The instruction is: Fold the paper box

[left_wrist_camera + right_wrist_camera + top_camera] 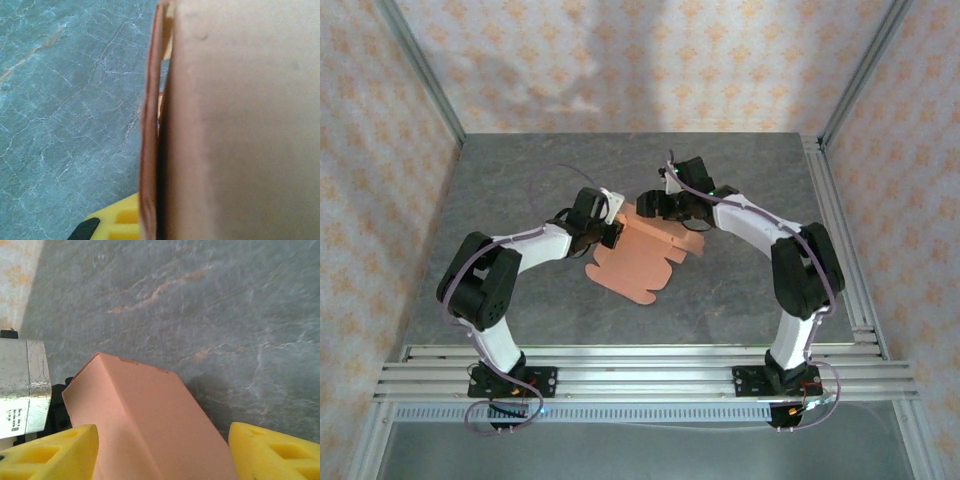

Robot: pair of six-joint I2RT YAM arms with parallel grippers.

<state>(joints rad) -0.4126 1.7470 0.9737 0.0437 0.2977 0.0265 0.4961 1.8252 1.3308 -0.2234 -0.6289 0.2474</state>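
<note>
The paper box [640,262] is a salmon-orange die-cut sheet, partly folded, lying in the middle of the grey table. Its far end is raised between the two grippers. My left gripper [610,228] is shut on the sheet's left edge. In the left wrist view the cardboard [240,125] stands edge-on in two layers right at the camera, with one yellow finger [115,222] beside it. My right gripper [655,208] is open and straddles a folded, raised panel [145,415]. The left yellow finger [50,455] is against the panel and the right finger [275,450] stands apart from it.
The grey marbled table [520,200] is bounded by patterned walls and aluminium posts [840,100]. A rail frame [640,370] runs along the near edge by the arm bases. The left arm's silver body [22,385] sits close to the left of the right gripper.
</note>
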